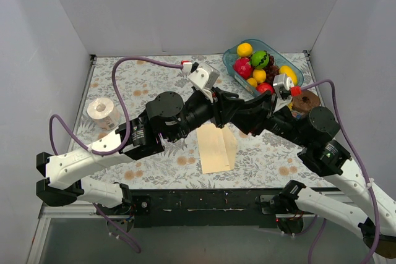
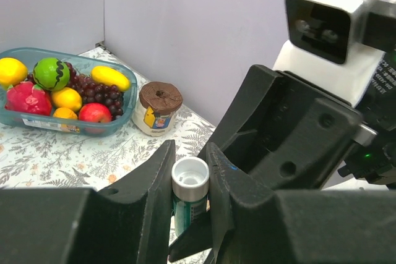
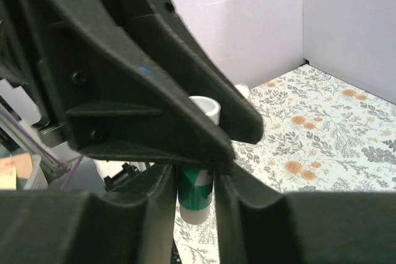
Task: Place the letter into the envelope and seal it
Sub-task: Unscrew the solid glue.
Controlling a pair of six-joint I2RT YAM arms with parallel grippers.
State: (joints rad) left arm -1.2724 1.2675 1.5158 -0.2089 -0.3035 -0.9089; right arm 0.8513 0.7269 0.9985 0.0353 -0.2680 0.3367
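Note:
The cream envelope (image 1: 216, 148) lies flat on the floral table near the front, just below where both arms meet. The letter is hidden. Above the envelope my left gripper (image 2: 190, 197) is shut on the white top of a green glue stick (image 2: 189, 176), held upright. My right gripper (image 3: 195, 201) reaches in from the other side. Its jaws closely flank the green body of the glue stick (image 3: 195, 191), with a thin gap on one side. In the top view the left gripper (image 1: 226, 108) and right gripper (image 1: 249, 115) overlap and hide the stick.
A teal tub (image 1: 299, 70) of toy fruit stands at the back right. A brown-lidded jar (image 1: 305, 101) is beside it, close to the right arm. A tape roll (image 1: 102, 111) sits at the left. Grey walls enclose the table on three sides.

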